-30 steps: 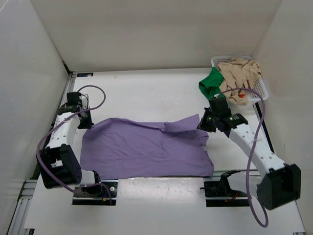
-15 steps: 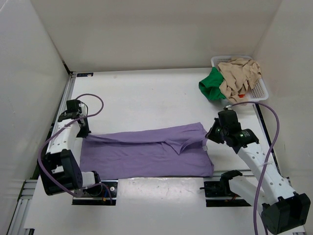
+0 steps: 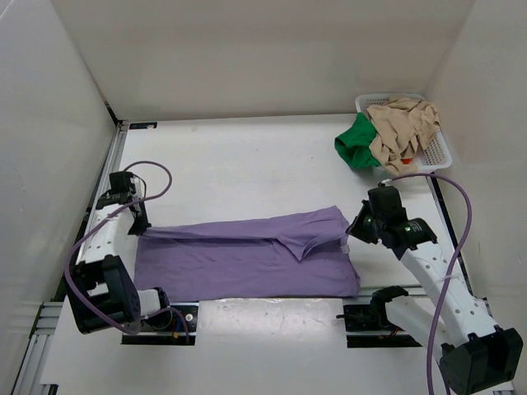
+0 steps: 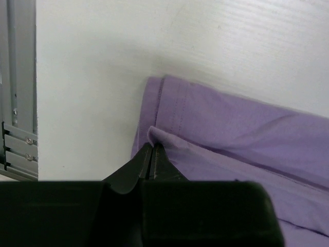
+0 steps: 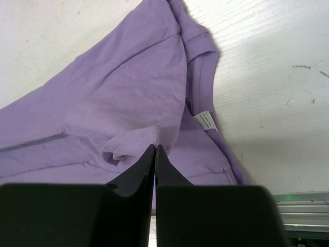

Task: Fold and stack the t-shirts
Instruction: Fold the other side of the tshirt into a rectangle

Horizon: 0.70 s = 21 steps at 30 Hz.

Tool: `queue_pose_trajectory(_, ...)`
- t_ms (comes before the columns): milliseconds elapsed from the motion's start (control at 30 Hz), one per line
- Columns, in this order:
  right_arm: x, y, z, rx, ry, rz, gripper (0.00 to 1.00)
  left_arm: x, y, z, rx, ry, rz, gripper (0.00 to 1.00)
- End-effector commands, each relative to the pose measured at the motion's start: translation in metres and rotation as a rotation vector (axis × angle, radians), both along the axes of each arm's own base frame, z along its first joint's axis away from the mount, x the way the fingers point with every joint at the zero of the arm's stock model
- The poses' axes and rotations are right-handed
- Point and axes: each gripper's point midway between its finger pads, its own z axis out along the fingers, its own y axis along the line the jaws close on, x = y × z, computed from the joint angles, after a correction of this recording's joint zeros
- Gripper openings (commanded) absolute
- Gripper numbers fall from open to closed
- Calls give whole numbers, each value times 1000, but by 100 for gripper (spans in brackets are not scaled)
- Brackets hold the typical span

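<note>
The lavender purple cloth t-shirt lies spread on the white counter just in front of the arm bases. Its long axis runs side to side, from one arm to the other. The left pincer is closed tight on a small peak of cloth at the shirt's left end, right by the stitched hem. The right pincer is equally closed, nipping a rolled fold at the right end, close to the neck opening and its white label.

Between the two grips, the far edge is doubled partway over the near half, making a slanted crease across the body. Each arm is nearest its own end, so neither needs to reach across. The near edge lies toward the bases from both pincers (across the short axis). I judge that the coming move is for the left pincer to open and let go of the cloth.

The tan beige t-shirt and the green t-shirt wait heaped in and over the white plastic lattice basket, at the far right corner, well apart.
</note>
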Motion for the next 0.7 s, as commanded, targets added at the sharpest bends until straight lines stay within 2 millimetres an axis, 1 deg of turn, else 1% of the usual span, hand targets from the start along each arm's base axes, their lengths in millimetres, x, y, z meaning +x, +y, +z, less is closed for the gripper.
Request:
queue_pose_trajectory(0, -10, 2, -5, 31, 29, -2, 0, -12, 3, 0, 24, -14, 16, 10)
queue_pose_trajectory(33, -9, 2, -7, 31, 28, -2, 0, -15, 2, -4, 22, -4, 16, 10)
queue_pose_trajectory(67, -10, 5, -8, 46, 31, -2, 0, -17, 1, -4, 22, -5, 16, 12)
queue_pose_trajectory(100, -10, 5, -9, 46, 31, -2, 0, -22, 0, -9, 19, 10, 16, 16)
queue_pose_trajectory(167, -12, 4, -17, 41, 45, -2, 0, -25, 0, -10, 18, 11, 16, 18)
queue_pose_trajectory(200, -12, 4, -17, 41, 46, -2, 0, -28, 1, -13, 24, 22, 19, 20)
queue_pose_trajectory(233, -15, 5, -22, 44, 69, 4, 0, -28, 1, -13, 24, 22, 20, 21)
queue_pose_trajectory(267, -15, 5, -22, 44, 69, 4, 0, -31, 2, -13, 38, 26, 26, 22)
queue_pose_trajectory(333, -14, 7, -23, 50, 73, 10, 0, -35, 8, -11, 47, 24, 51, 25)
queue_pose_trajectory(367, -16, 7, -27, 47, 82, 9, 0, -40, 13, -6, 50, 11, 81, 28)
queue_pose_trajectory(433, -18, 6, -30, 44, 91, 9, 0, -44, 13, -1, 35, 7, 89, 28)
queue_pose_trajectory(467, -16, 7, -29, 47, 82, 9, 0, -49, 14, 0, 33, 15, 99, 30)
queue_pose_trajectory(500, -16, 7, -29, 47, 82, 9, 0, -52, 13, 2, 33, 13, 100, 40)
queue_pose_trajectory(533, -18, 6, -33, 44, 92, 9, 0, -59, 10, 3, 25, 43, 99, 44)
queue_pose_trajectory(567, -18, 6, -33, 44, 92, 9, 0, -58, 11, 9, 29, 30, 99, 49)
queue_pose_trajectory(600, -16, 6, -32, 47, 84, 9, 0, -53, 8, 13, 11, 10, 89, 53)
queue_pose_trajectory(633, -16, 6, -34, 43, 94, 9, 0, -48, 1, 19, 13, 4, 53, 60)
queue_pose_trajectory(667, -13, 6, -34, 45, 89, 0, 0, -33, -4, 35, 15, -49, 17, 61)
